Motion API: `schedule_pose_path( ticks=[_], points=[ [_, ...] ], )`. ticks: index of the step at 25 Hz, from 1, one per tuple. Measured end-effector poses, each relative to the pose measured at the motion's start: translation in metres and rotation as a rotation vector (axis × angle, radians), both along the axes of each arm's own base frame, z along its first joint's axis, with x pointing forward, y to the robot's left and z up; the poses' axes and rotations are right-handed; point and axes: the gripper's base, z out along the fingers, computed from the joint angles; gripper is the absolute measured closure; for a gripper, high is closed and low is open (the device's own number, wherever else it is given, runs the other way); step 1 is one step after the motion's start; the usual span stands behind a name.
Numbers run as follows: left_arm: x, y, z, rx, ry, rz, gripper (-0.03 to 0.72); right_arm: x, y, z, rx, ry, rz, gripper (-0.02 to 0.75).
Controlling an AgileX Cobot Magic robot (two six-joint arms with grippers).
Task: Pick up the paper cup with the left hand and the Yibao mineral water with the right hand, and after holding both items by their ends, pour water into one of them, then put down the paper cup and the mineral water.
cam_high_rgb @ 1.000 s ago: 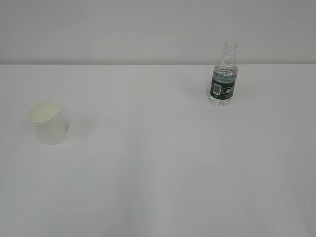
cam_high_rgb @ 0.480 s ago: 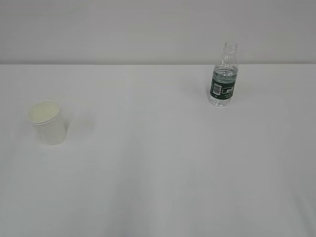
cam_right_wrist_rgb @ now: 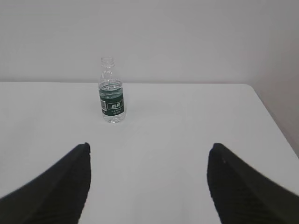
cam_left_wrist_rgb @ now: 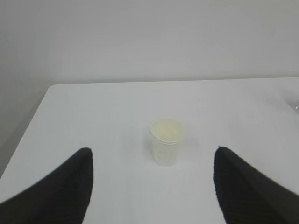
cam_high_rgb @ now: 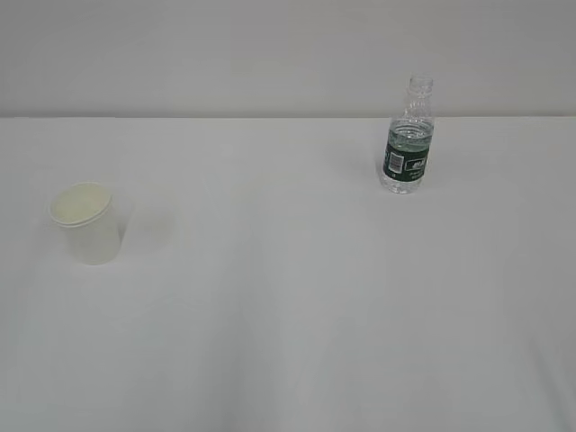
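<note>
The white paper cup (cam_high_rgb: 83,222) stands upright on the left of the white table (cam_high_rgb: 288,297), its cream inside showing. The clear Yibao mineral water bottle (cam_high_rgb: 408,137), green-labelled and uncapped, stands upright at the back right. Neither arm shows in the exterior view. In the left wrist view my left gripper (cam_left_wrist_rgb: 153,149) is open, with the paper cup (cam_left_wrist_rgb: 166,142) ahead of it, apart from both black fingers (cam_left_wrist_rgb: 56,186). In the right wrist view my right gripper (cam_right_wrist_rgb: 149,144) is open and empty, with the bottle (cam_right_wrist_rgb: 111,93) well ahead and left of centre.
A plain pale wall (cam_high_rgb: 288,54) runs behind the table. The table's left edge and far left corner (cam_left_wrist_rgb: 50,87) show in the left wrist view, its right edge (cam_right_wrist_rgb: 273,119) in the right wrist view.
The paper cup has not moved. The bottle has not moved.
</note>
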Motion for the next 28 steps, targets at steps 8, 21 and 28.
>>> schedule_pose_path(
  ticks=[8,21,28],
  points=[
    [0.016,-0.003,-0.003,0.007,0.03,-0.005,0.116,0.002,0.001,0.001,0.005,-0.037,0.006,0.15],
    [0.027,-0.005,-0.013,0.02,-0.021,-0.015,0.116,0.037,0.005,0.007,-0.021,0.046,0.045,0.15],
    [0.031,-0.006,-0.022,0.022,-0.025,-0.019,0.116,0.05,0.008,0.006,-0.09,0.068,0.083,0.15]
  ],
)
